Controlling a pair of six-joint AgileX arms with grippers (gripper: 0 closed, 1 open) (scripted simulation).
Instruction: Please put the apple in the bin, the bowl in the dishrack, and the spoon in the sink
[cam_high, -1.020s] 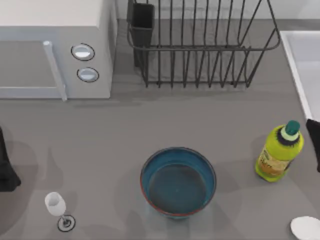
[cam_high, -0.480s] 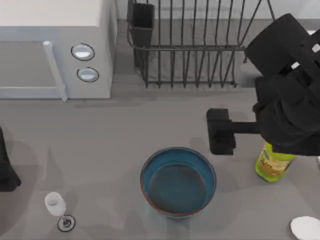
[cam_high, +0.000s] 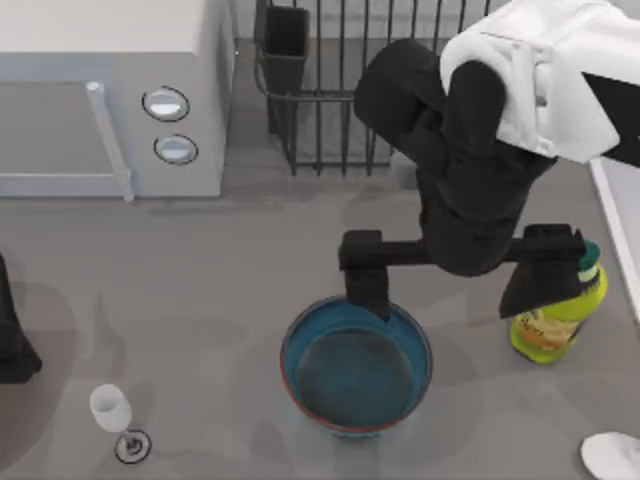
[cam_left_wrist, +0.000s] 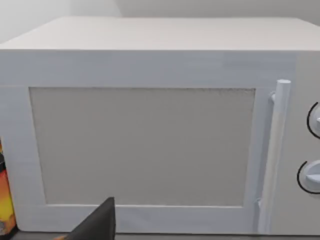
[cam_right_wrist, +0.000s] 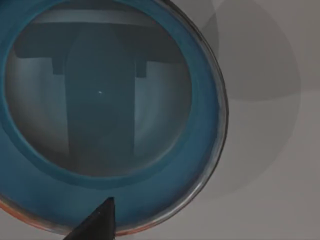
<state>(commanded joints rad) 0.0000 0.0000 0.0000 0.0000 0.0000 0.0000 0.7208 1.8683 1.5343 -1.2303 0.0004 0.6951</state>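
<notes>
Our left arm (cam_high: 12, 335) is parked at nine o'clock on the grey bench (cam_high: 200, 270), in front of the white microwave with two round knobs (cam_high: 110, 95); we cannot tell its tool's state. The deep teal-blue bowl with reddish-brown rim (cam_high: 356, 365) stands at six o'clock. Our right tool (cam_high: 455, 275) hovers released above its far rim, fingers spread wide, before the black wire dishrack (cam_high: 320, 100). One finger covers the green bottle (cam_high: 550, 325) at three o'clock.

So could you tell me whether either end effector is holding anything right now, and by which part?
Nothing is held. The right end effector hangs open above the bowl, one finger over its far rim, not gripping it. The left arm is parked at the table's left edge.
</notes>
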